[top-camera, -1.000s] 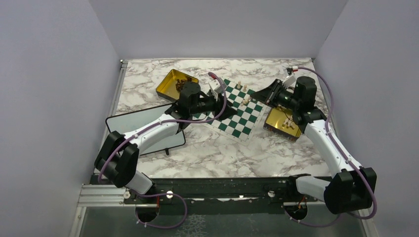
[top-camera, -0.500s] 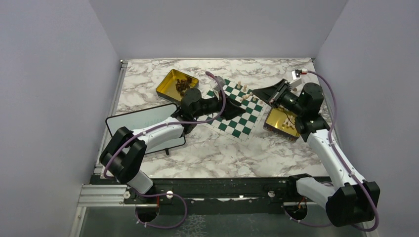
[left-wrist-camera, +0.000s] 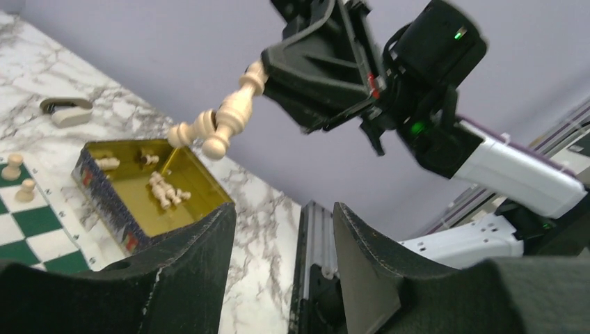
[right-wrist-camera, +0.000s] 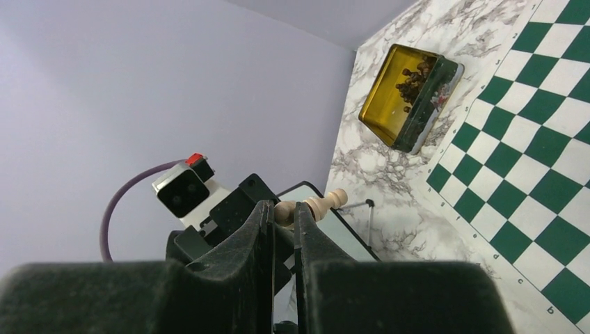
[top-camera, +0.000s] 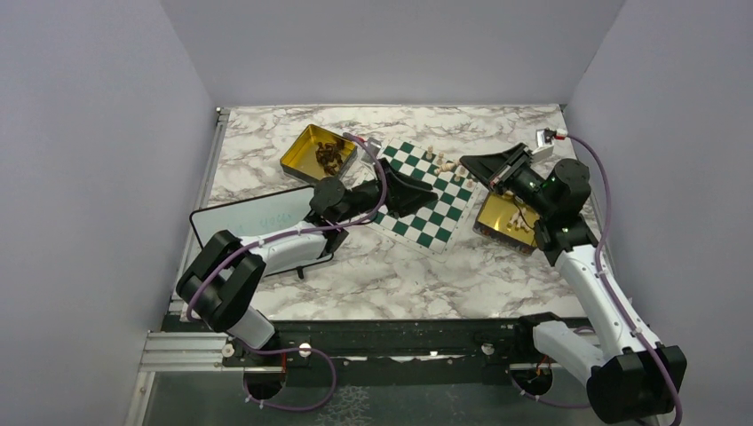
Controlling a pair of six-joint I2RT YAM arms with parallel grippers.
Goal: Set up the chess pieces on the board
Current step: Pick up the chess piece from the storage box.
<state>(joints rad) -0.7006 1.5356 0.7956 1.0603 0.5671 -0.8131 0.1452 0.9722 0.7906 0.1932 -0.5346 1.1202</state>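
One board [top-camera: 432, 224] of green and white checks lies mid-frame in the top view, between two gold tins [top-camera: 296, 160]. My left gripper [top-camera: 417, 189] gapes wide and empty over its left part. My right gripper [right-wrist-camera: 284, 212] pinches a pale chess piece [right-wrist-camera: 321, 203] sideways, aloft at the board's upper right. I judge it light, hard and slick, best gripped at the waist.

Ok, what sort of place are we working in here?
Probably a lab robot cell, not a home: plain lilac walls box in a marble-print table with a metal mounting rail along its near edge.
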